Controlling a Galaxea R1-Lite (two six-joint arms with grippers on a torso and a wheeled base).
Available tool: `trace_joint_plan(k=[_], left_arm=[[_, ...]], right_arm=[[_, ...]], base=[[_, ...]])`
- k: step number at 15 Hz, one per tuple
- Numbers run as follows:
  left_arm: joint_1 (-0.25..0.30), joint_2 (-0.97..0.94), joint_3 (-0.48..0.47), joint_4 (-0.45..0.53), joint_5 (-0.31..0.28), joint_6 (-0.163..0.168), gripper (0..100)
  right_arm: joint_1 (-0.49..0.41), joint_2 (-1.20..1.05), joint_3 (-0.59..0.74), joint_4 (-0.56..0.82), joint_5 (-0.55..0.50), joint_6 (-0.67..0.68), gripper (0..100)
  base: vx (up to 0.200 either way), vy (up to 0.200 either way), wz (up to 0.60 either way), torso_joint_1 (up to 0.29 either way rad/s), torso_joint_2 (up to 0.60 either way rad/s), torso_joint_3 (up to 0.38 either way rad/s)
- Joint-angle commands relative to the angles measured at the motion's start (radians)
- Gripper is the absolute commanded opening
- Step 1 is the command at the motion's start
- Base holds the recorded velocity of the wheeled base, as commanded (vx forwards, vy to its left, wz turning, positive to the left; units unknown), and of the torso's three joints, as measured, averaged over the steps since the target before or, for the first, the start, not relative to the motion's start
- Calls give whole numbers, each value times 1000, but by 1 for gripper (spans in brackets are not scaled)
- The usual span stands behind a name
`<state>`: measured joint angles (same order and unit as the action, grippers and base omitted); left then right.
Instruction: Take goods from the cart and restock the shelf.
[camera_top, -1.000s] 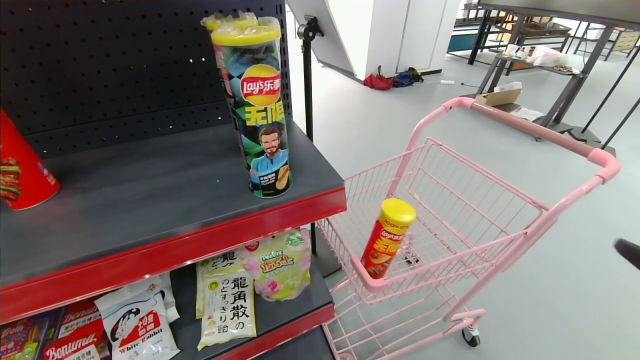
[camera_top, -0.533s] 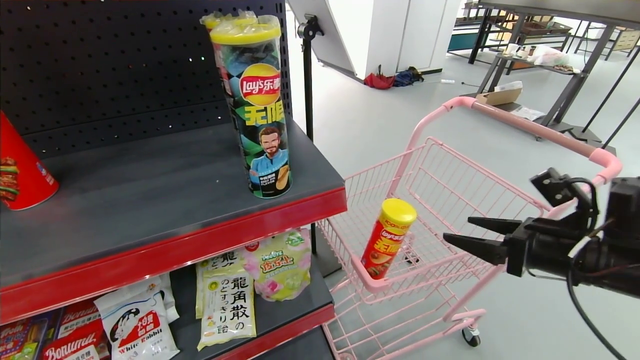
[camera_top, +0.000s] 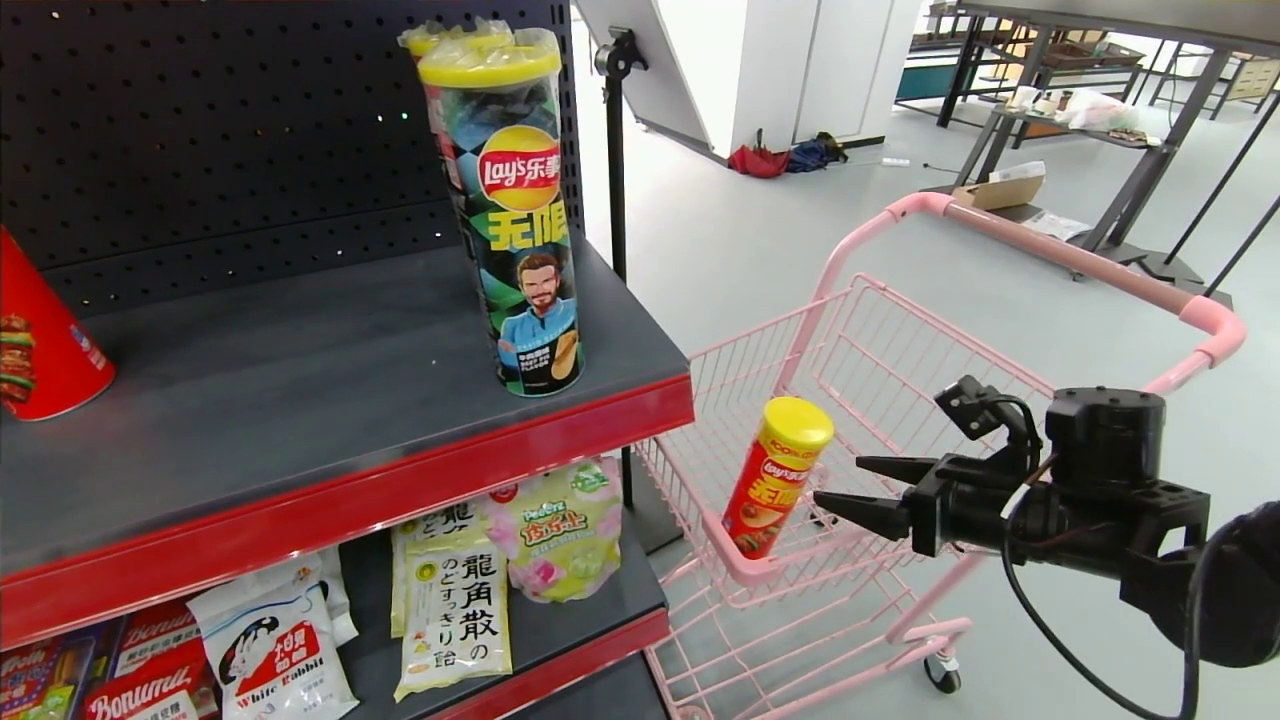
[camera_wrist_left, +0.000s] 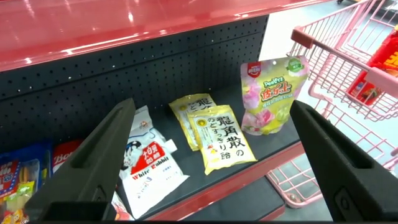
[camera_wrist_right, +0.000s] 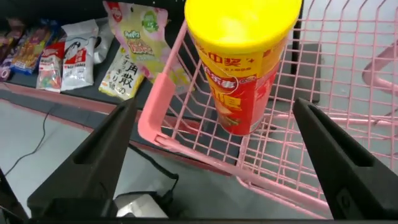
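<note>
Head view: shelf (camera_top: 300, 400) fills nine o'clock and the pink cart (camera_top: 1000, 235) three o'clock. The red chip can (camera_top: 775, 480) stands tilted in the cart's shelf-side corner. At its three o'clock is the right pincer (camera_top: 840, 481), spread apart. The left pincer (camera_wrist_left: 212, 104) is also apart, facing snack bags (camera_wrist_left: 224, 134).

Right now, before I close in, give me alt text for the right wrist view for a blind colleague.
A red chip can with a yellow lid sits in a corner of the pink wire cart, framed between the open fingers of the right gripper, which are clear of it. Beyond the cart, snack bags lie on a lower shelf.
</note>
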<state>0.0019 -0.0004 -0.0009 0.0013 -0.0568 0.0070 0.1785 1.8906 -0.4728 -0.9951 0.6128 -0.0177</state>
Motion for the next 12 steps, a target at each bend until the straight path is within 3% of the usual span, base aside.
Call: trace_joint_plan(k=[1, 12], left_arm=[[0, 0, -1, 0, 0, 1, 100], [1, 0, 1, -1, 0, 1, 100]], right_arm=[[7, 65, -32, -2, 2, -2, 100], [53, 229, -221, -23, -1, -5, 100]], base=[[0, 0, 0, 0, 0, 0], [0, 0, 0, 0, 0, 0]])
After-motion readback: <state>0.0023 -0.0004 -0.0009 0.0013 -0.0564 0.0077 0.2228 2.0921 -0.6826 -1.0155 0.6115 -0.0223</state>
